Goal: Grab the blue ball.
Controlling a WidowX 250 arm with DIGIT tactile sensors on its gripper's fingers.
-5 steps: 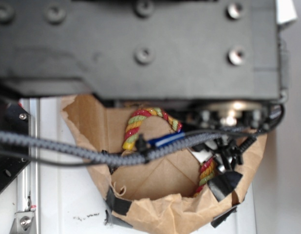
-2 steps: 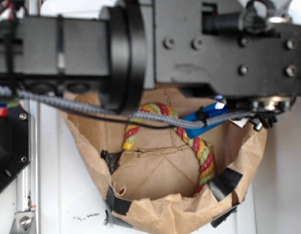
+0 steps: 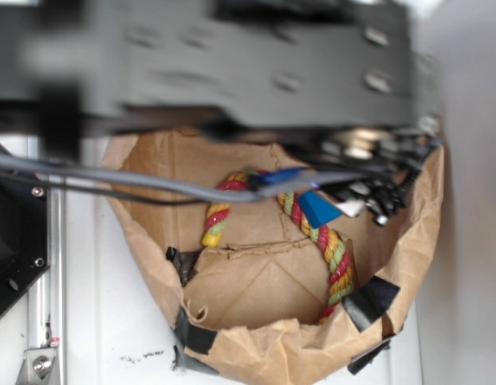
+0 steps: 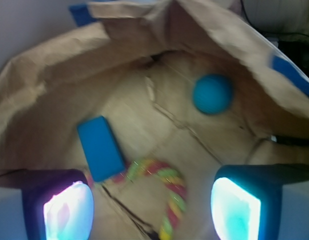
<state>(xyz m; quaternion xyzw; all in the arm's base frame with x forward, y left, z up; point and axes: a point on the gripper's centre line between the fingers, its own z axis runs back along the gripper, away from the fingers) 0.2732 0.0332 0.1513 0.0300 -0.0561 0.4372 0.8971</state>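
Observation:
In the wrist view the blue ball [image 4: 213, 94], a small teal-blue sphere, rests on the floor of the brown paper bag [image 4: 49, 75] towards the far right. My gripper [image 4: 152, 210] hangs open above the bag floor. Its two lit fingertips [image 4: 68, 210] are wide apart with nothing between them, and the ball lies well ahead of the right one. In the exterior view my blurred black arm [image 3: 232, 64] spans the top of the bag [image 3: 272, 353] and hides the ball.
A flat bright-blue block [image 4: 99, 147] lies left of centre in the wrist view, on the bag floor. A red-yellow-green rope [image 4: 167, 187] curls beneath the open jaws and shows too in the exterior view [image 3: 332, 249]. Grey cables [image 3: 136, 183] cross the bag mouth. The bag's walls rise all round.
The arm has shifted up and across the exterior view, uncovering more of the bag, rope and blue block.

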